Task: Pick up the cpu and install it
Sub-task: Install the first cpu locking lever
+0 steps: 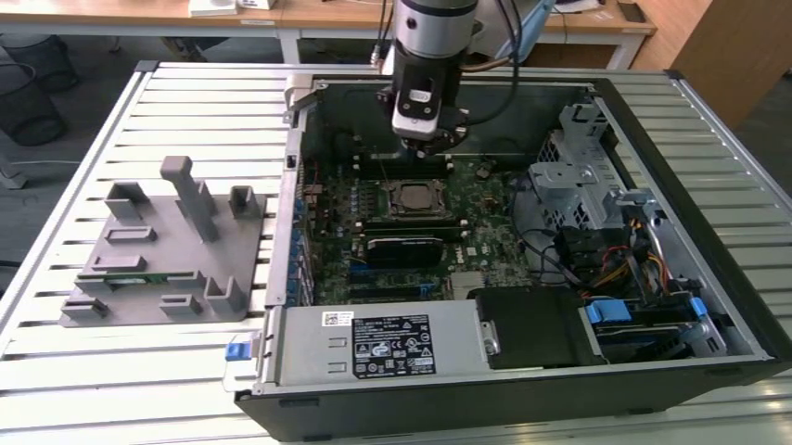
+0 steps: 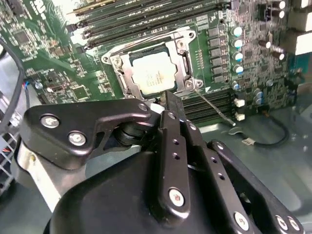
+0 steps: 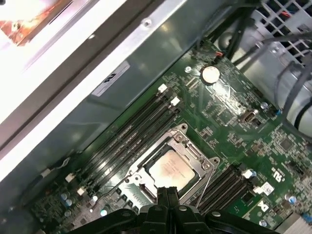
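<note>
cpu (image 2: 153, 73) in socket (image 2: 122, 78) — inside pc case (image 1: 495, 408)

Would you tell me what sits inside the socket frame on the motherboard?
The cpu lies flat inside the socket frame, silver top up. The socket floor beneath it is covered by the chip, and the tool hides part of the frame in the first wrist view.

In the exterior view the arm (image 1: 436, 28) runs past the picture's upper edge, and its gripper (image 1: 421, 148) hides the far strip of the motherboard (image 1: 483, 199). In the second wrist view the gripper's black body covers the board beside the socket frame (image 2: 181, 51). In the first wrist view the fingers (image 3: 162, 195) overlap that frame's rim next to the cpu (image 3: 171, 169), whose lid print is too small to tell.
</note>
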`<act>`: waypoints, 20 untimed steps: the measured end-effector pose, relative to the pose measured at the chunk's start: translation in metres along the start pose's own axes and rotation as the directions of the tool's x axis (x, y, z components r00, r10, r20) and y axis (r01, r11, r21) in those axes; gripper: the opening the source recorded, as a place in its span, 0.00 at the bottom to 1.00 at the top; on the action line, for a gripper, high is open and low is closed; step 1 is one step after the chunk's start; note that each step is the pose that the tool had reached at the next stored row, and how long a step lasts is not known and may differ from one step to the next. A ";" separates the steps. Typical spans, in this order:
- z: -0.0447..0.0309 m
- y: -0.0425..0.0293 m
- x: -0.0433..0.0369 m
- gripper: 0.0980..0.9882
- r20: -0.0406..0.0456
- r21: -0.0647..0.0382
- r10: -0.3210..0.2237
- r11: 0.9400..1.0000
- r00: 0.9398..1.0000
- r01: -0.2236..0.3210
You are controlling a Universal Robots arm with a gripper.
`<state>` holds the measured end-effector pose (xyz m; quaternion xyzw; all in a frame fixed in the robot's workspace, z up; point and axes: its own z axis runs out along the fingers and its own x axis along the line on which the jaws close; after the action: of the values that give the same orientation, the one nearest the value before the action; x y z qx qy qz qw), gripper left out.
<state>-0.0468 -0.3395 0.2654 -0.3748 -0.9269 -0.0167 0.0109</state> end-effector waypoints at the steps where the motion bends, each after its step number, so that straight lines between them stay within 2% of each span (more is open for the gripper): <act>1: 0.0003 0.0000 0.0000 0.01 0.000 0.001 -0.018 1.000 1.000 0.018; 5: 0.0014 -0.0001 -0.0001 0.01 -0.002 0.003 -0.090 0.996 0.996 0.090; 8: 0.0023 -0.0001 -0.0001 0.01 -0.004 0.005 -0.145 0.989 0.989 0.145; 12: 0.0033 -0.0001 -0.0001 0.01 -0.006 0.007 -0.216 0.976 0.976 0.216; 16: 0.0037 -0.0003 0.0000 0.01 -0.008 0.009 -0.283 0.959 0.959 0.283; 20: 0.0039 -0.0072 0.0072 0.01 -0.008 0.009 -0.288 0.958 0.958 0.288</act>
<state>-0.0570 -0.3395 0.2615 -0.2358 -0.9716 -0.0147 0.0131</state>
